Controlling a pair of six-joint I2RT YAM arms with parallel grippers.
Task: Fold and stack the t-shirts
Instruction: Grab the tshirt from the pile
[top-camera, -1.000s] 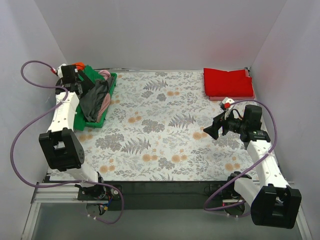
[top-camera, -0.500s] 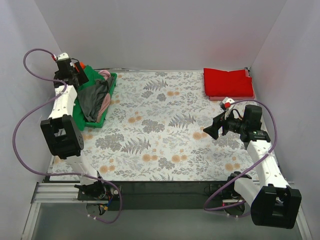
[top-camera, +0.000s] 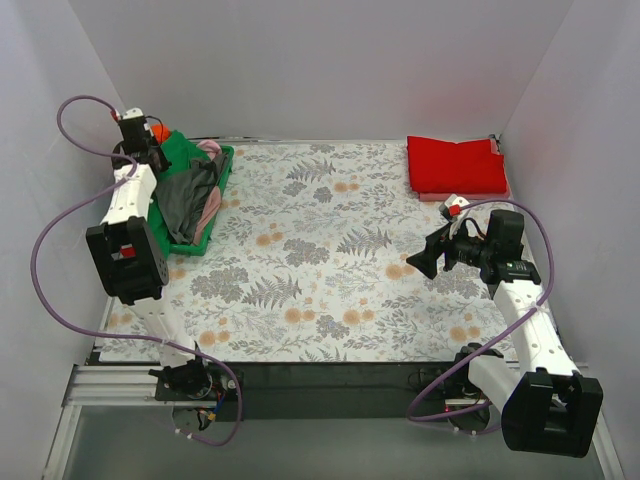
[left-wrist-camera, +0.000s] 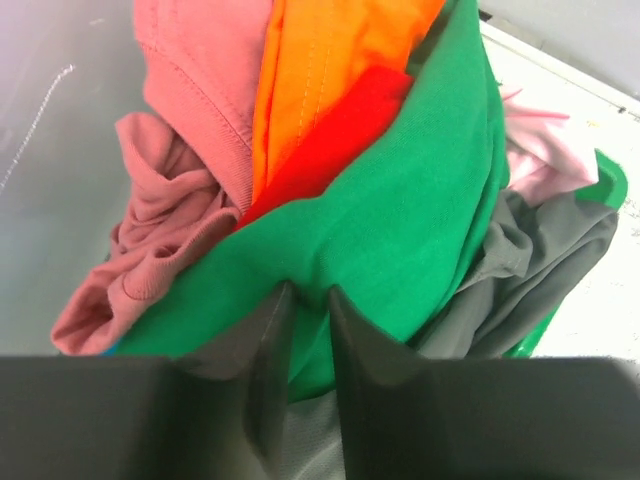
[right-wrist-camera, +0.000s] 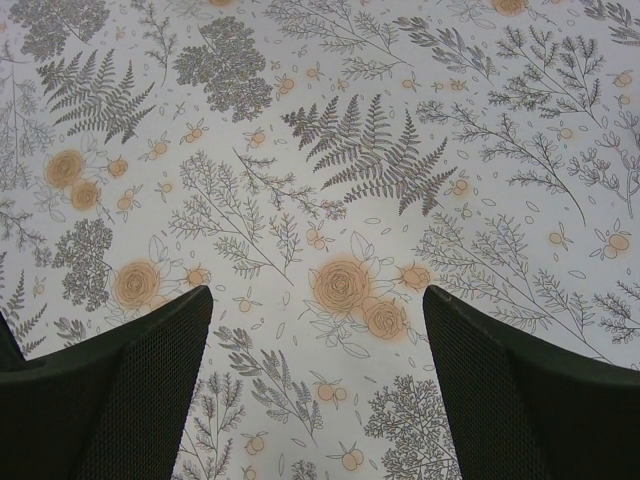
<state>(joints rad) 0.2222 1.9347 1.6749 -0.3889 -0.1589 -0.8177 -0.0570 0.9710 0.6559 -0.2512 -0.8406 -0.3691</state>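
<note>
The left gripper (left-wrist-camera: 308, 292) has its jaws drawn almost together on a fold of the green t-shirt (left-wrist-camera: 400, 220) – the fabric is nipped in the narrow slot between them. That shirt drapes over a heap in the green plastic basket (left-wrist-camera: 610, 180) at the far left corner of the table. An orange t-shirt (left-wrist-camera: 320, 70) and a red t-shirt (left-wrist-camera: 330, 130) lie just behind it, a dusty pink t-shirt (left-wrist-camera: 190, 70) is bunched to the left, and a grey t-shirt (left-wrist-camera: 540, 260) hangs to the right.

The right gripper (right-wrist-camera: 317, 295) hangs with its jaws spread wide over the floral-print cloth (right-wrist-camera: 350, 150), touching nothing. At the far right corner a folded red t-shirt (top-camera: 455, 165) rests on a folded pink t-shirt (top-camera: 475, 196) – only the edge of that one shows.
</note>
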